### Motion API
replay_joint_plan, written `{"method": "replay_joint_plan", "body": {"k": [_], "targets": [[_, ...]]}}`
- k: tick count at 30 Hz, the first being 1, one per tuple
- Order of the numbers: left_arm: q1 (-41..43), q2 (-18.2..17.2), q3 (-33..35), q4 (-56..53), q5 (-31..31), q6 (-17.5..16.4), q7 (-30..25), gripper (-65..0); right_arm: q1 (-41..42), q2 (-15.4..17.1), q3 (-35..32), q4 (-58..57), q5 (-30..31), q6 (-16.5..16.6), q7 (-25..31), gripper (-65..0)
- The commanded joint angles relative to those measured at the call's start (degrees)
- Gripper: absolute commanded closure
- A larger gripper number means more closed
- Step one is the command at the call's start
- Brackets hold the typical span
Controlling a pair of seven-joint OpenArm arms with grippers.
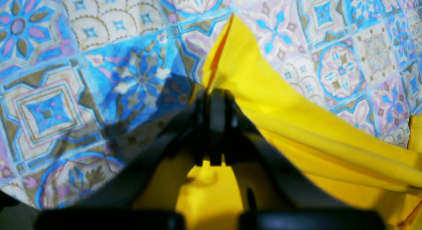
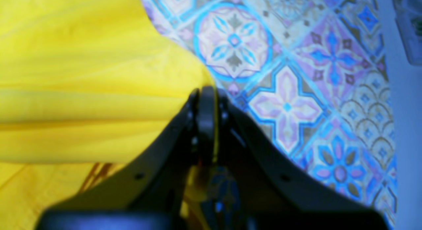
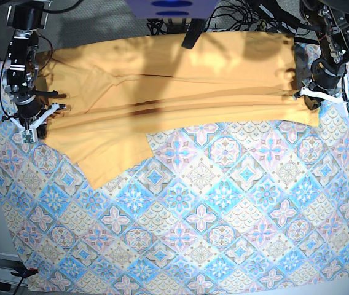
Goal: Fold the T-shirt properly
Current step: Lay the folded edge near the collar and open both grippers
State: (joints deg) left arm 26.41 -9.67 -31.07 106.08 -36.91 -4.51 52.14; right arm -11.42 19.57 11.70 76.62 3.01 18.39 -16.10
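I have the left hand (image 1: pixel 214 124) and the right hand (image 2: pixel 206 124) each pinching an edge of the T-shirt (image 3: pixel 162 92), which is stretched between them across the counter (image 3: pixel 223 215), and uneven pulling could slip a grip or skew the fold.

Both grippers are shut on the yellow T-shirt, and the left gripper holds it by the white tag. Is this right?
Not quite. Both the left gripper and right gripper are shut on the T-shirt, but the left wrist view shows plain yellow fabric edge, no tag.
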Motion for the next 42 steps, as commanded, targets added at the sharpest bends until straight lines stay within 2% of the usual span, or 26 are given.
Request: {"method": "replay_joint_plan", "body": {"k": [1, 10, 18, 23, 25, 29, 31, 38, 42], "targets": [[0.27, -0.83, -0.45, 0.95, 0.20, 0.25, -0.05, 0.0, 0.56, 1.22, 0.74, 1.31, 0.29, -0.68, 1.28, 0.0], [2.55, -0.83, -0.36, 0.33, 0.55, 0.16, 1.35, 0.0, -0.58, 1.22, 0.74, 1.84, 0.29, -0.68, 1.46, 0.0], [0.36, -0.48, 3.95, -8.37, 6.09, 0.16, 1.00, 0.0, -0.58, 1.13, 0.38, 1.84, 0.29, -0.68, 1.46, 0.0], [-1.93, -0.57, 5.88, -12.85, 6.71, 0.16, 1.35, 0.0, -0.58, 1.13, 0.30, 1.84, 0.29, -0.68, 1.46, 0.0], [-1.93, -0.48, 5.97, -12.94, 6.53, 0.25, 1.53, -4.4, -0.58, 1.13, 0.30, 1.84, 0.29, -0.68, 1.46, 0.0], [-1.67, -0.48, 6.23, -12.85, 6.27, 0.43, 1.53, -21.6, -0.58, 1.13, 0.38, 1.84, 0.29, -0.68, 1.46, 0.0], [-0.79, -0.48, 6.15, -11.27, 6.27, 0.43, 1.44, -26.1, -0.49, 1.13, 0.47, 1.84, 0.29, -0.68, 1.46, 0.0], [1.50, -0.39, 5.88, -0.72, 6.18, 0.43, 1.44, -26.9, -0.14, 1.13, 0.30, 1.84, 0.29, -0.68, 1.28, 0.0], [1.50, -0.39, 5.79, 1.04, 6.18, 0.51, 1.44, -27.4, -0.05, 1.13, 0.65, 1.75, 0.12, -0.68, 1.20, 0.0]]}}
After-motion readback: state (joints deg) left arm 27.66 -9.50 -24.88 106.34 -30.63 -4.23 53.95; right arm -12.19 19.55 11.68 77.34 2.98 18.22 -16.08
